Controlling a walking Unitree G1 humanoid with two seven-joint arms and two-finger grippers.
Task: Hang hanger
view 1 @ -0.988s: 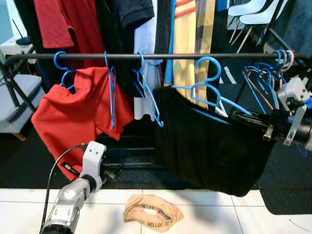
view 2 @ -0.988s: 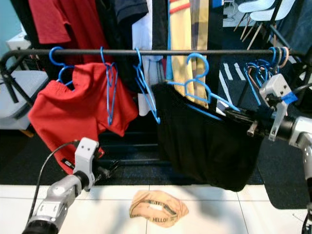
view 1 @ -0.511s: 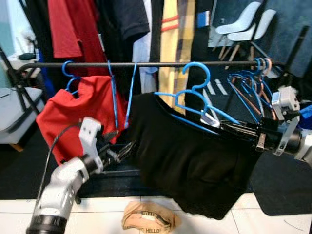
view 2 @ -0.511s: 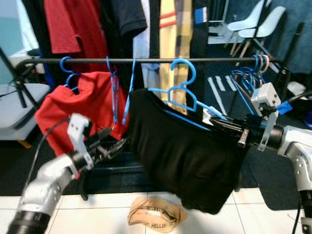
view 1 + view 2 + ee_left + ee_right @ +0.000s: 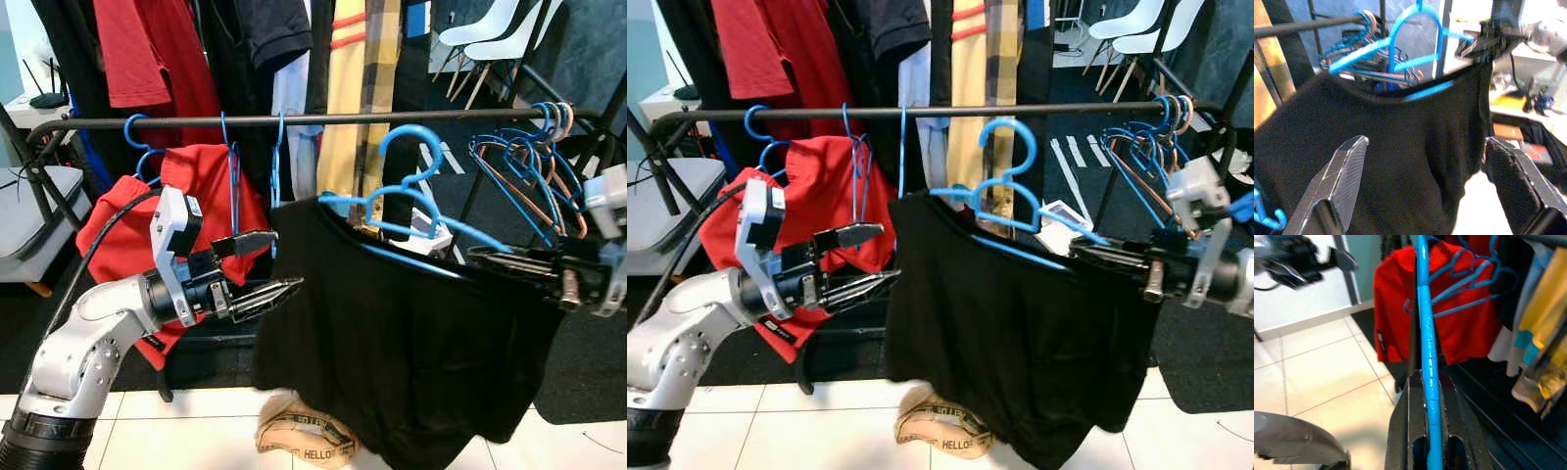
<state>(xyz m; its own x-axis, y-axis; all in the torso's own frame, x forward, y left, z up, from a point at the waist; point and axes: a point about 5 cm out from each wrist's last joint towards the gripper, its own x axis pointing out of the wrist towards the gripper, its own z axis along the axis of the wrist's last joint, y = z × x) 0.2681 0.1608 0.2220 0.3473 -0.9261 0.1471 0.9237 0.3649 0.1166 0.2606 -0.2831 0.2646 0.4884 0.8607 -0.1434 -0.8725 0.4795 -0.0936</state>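
- Item: blue hanger (image 5: 407,201) carrying a black garment (image 5: 392,333). It sits in front of and just below the clothes rail (image 5: 323,118), with its hook (image 5: 416,147) raised to about rail height. Whether the hook is over the bar or just short of it cannot be told.
- Long axis: the hanger's bar runs from the garment's upper corner on the robot's left, sloping down toward the robot's right, where it ends in the right claw (image 5: 490,258).
- Right claw: clenched on the hanger's blue arm; the right wrist view shows the blue bar (image 5: 1426,357) running straight out between its shut fingers.
- Left claw (image 5: 265,269): released, fingers apart, hovering at the garment's left edge and facing the black cloth (image 5: 1415,147); whether a tip touches the cloth cannot be told.
- Deciding relation: the rail lies up and beyond the hook; the right claw holds the hanger, so the lift onto the bar falls to that arm. The left is nearer the cloth and seems placed to steady it.
- Neighbours: red shirt (image 5: 196,211) on the rail to the left, spare hangers (image 5: 534,162) bunched to the right.
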